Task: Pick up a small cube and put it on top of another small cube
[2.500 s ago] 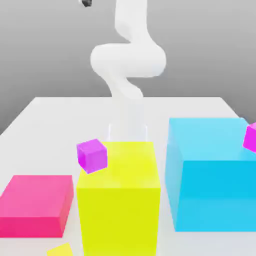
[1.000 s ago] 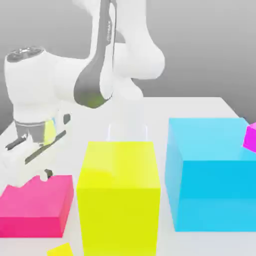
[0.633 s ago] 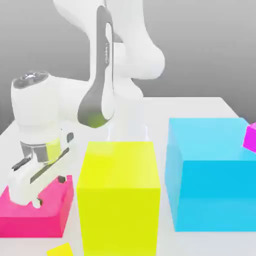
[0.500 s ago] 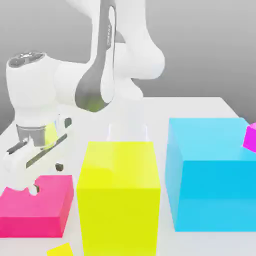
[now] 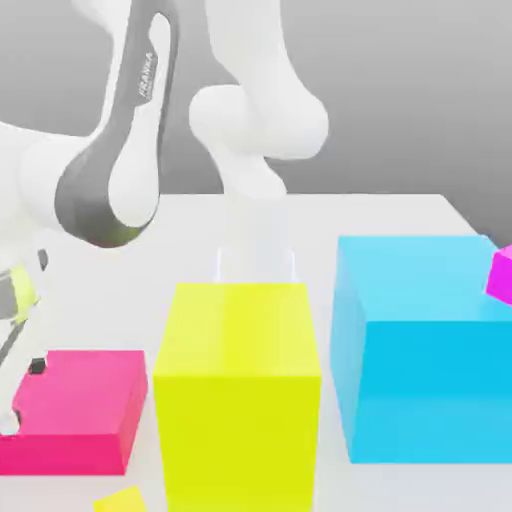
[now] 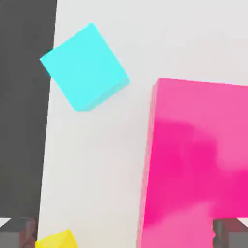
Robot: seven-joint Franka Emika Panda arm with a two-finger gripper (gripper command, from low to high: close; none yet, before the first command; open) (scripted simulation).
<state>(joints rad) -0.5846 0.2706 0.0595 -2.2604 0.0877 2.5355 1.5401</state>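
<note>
White table [image 5: 100, 230] carries big blocks as clutter: blue block [image 5: 425, 345], yellow block [image 5: 240, 390], low pink block [image 5: 75, 410].
Panda arm [image 5: 120, 160] swung to exterior view's left, camera aimed down for search.
Gripper [image 6: 125, 235] released, jaws wide, empty.
Small cyan cube [image 6: 83, 67] near table edge, apart from pink block; small yellow cube [image 6: 55, 240] close to one fingertip. Likely pick and base.

The white arm [image 5: 200, 130] is bending from the centre of the exterior view down toward the left edge, its grey-sided link angling down. The tool [image 6: 124, 232] is pointing downward, fingertips [image 6: 231, 233] standing wide apart.
</note>
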